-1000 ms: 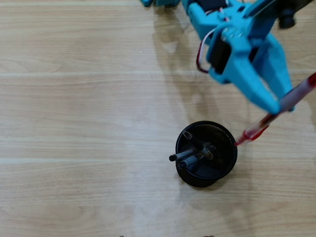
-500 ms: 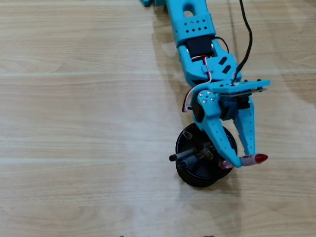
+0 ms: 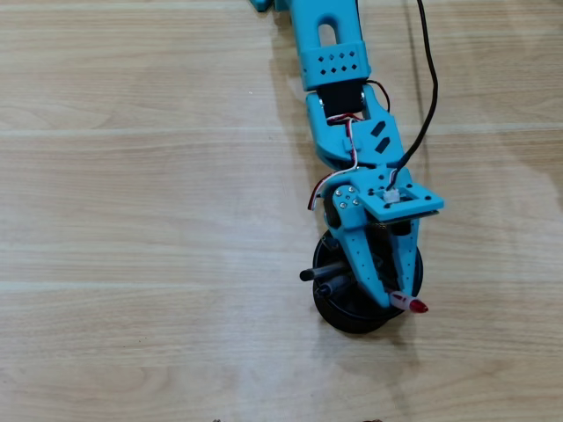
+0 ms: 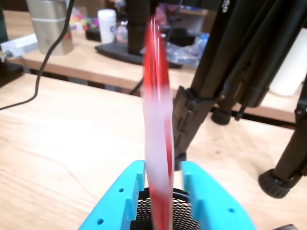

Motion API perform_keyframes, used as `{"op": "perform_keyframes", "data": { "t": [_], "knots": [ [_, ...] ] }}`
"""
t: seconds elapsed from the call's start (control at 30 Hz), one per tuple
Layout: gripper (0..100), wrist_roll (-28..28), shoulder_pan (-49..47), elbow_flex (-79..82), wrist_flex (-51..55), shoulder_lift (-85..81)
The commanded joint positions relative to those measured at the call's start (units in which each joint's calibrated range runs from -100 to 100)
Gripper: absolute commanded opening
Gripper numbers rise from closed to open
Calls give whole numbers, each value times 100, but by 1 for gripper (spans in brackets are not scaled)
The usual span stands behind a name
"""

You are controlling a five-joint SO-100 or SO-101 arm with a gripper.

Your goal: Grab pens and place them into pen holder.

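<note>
In the overhead view my blue gripper (image 3: 396,294) hangs over a round black mesh pen holder (image 3: 347,318). A red and white pen (image 3: 411,303) sticks out between the fingertips, over the holder's right rim. In the wrist view this pen (image 4: 158,120) stands upright between the two blue fingers (image 4: 122,196) and is motion-blurred while the left finger is sharp. A narrow gap shows between the pen and the right finger. Its lower end is inside the mesh holder (image 4: 181,213). Two dark pens (image 3: 315,274) lean out of the holder's left side.
A black cable (image 3: 429,97) runs along the arm, on the right in the overhead view. In the wrist view, black tripod legs (image 4: 225,72) stand close behind the holder, and a second table with a metal cup (image 4: 50,24) and clutter is beyond.
</note>
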Motion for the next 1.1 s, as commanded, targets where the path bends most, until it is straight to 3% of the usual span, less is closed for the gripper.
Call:
{"op": "perform_keyframes", "data": {
  "t": [0.0,0.13,0.3,0.57,0.67,0.77,0.93,1.07],
  "knots": [
    [12,36,70,200,-111,-870],
    [11,209,151,508,-111,-1530],
    [10,1380,167,1604,292,-3127],
    [11,2697,70,7434,4177,-8732],
    [11,3131,151,8820,5527,-10887],
    [11,3188,167,9562,7194,-12730],
    [10,3183,151,9725,9669,-12772],
    [10,3188,-228,9779,9575,-13051]
  ]
}}
